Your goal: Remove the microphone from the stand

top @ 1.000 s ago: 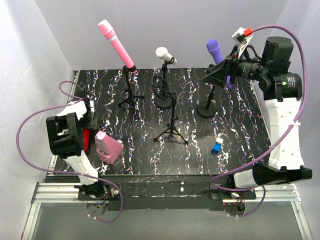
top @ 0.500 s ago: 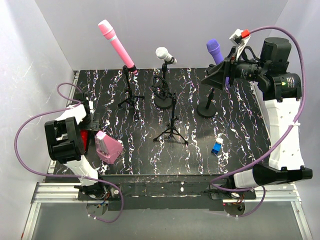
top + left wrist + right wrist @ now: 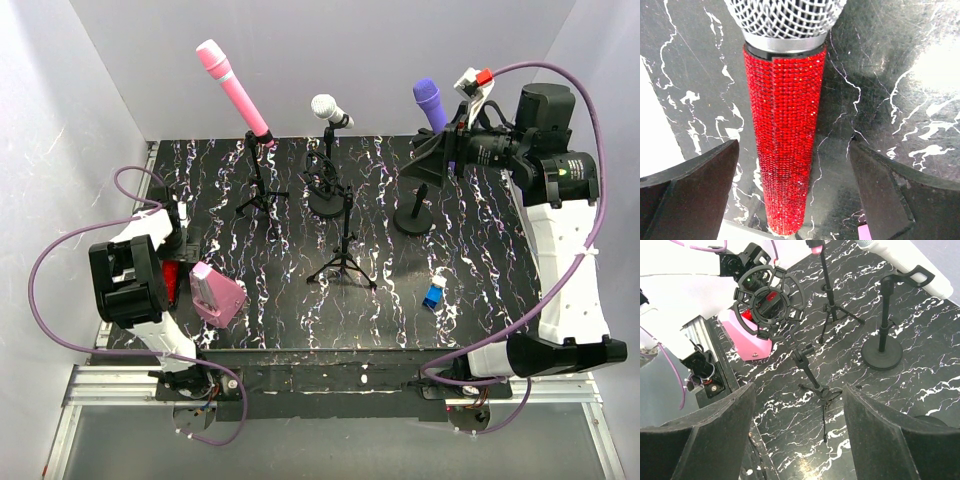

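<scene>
Height matters, so I hold the right gripper (image 3: 799, 389) spread beside the purple microphone (image 3: 429, 100) on its stand (image 3: 416, 214), left gripper (image 3: 794, 150) spread over the red microphone (image 3: 785, 95).

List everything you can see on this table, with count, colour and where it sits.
pink microphone: one, on a stand, back left
white microphone: one, on a stand, back centre
purple microphone: one, on a stand, back right
red microphone: one, lying on the table, left edge
empty tripod stand: one, black, centre
shock mount: one, black, back centre
pink box: one, near left
blue item: one, small, near right
table: one, black, white-veined
left tool: open, either side of the red microphone, not touching
right tool: open, beside the purple microphone
</scene>
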